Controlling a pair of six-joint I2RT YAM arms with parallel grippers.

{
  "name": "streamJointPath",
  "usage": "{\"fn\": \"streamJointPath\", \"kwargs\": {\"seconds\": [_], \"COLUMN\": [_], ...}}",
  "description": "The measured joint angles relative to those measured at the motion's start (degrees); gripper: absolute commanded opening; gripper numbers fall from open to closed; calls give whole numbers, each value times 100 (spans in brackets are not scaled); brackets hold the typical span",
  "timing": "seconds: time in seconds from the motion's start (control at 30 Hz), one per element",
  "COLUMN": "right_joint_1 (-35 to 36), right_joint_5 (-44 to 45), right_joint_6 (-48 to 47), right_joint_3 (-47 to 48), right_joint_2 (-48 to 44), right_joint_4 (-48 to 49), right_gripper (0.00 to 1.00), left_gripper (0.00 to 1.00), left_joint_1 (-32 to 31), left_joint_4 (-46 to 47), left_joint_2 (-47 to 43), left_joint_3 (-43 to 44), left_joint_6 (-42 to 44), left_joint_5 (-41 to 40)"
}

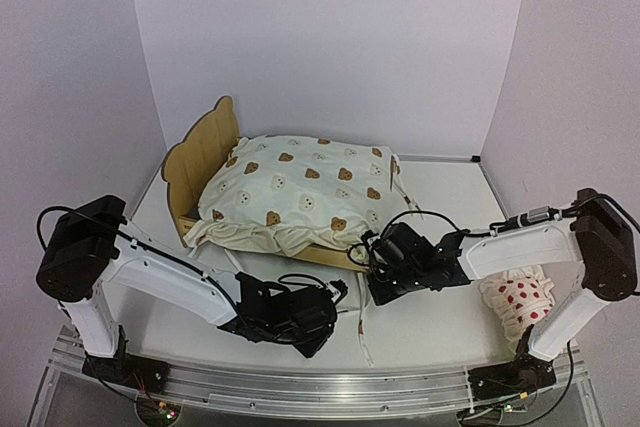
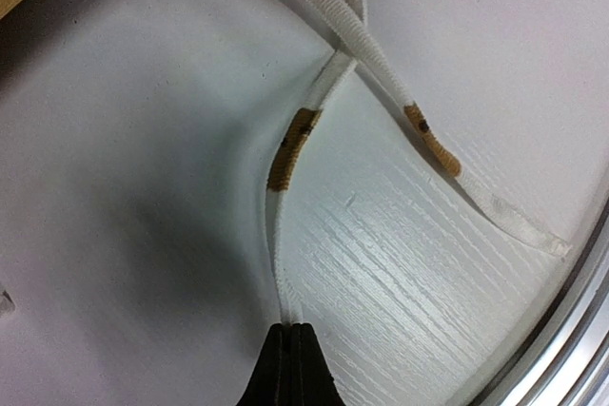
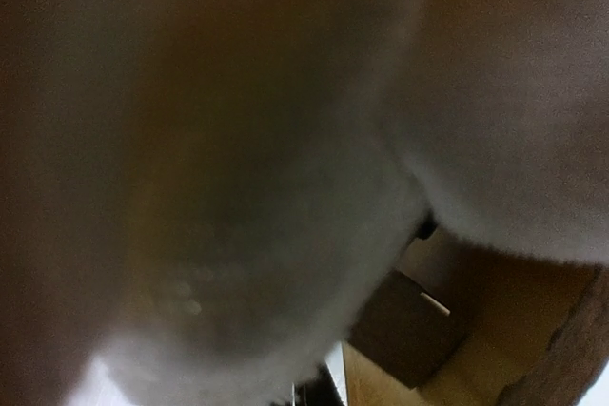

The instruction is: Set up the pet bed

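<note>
Left wrist view: your left gripper (image 2: 290, 332), fingertips pressed together, pinches the end of a white woven ribbon tie (image 2: 293, 145) with brown stitched bands, lying on the white wood-grain table (image 2: 400, 263). Top view: your right gripper (image 1: 368, 259), jaws together, sits at the near right corner of the light plywood pet bed (image 1: 200, 155); what it pinches is hidden. The bear-ear headboard stands at left, and a puffy cream bear-print cushion (image 1: 310, 187) covers the frame.

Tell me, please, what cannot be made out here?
Top view: floor of the pet bed, under the cushion.
Top view: fingers of the right gripper, behind its body.
Right wrist view: what they hold; close cloth blurs everything.
Left wrist view: origin of the tie, past the top edge.
</note>
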Motion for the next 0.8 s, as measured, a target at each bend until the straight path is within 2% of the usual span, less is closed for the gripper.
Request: {"fn": "streamJointPath", "kwargs": {"seconds": [0.47, 0.8], "right_joint_1": [0, 0], "right_joint_5": [-35, -137], "right_joint_6": [10, 37], "right_joint_3": [-67, -105], "right_joint_2": [-486, -641], "right_joint_4": [-14, -22], "right_gripper": [0, 0], "left_gripper": [0, 0], "left_joint_1": [80, 377], "left_joint_4": [562, 1363], "left_joint_2": [-232, -232], "left_joint_3": [-7, -6], "left_joint_6": [279, 655], "left_joint_5": [-294, -228]}}
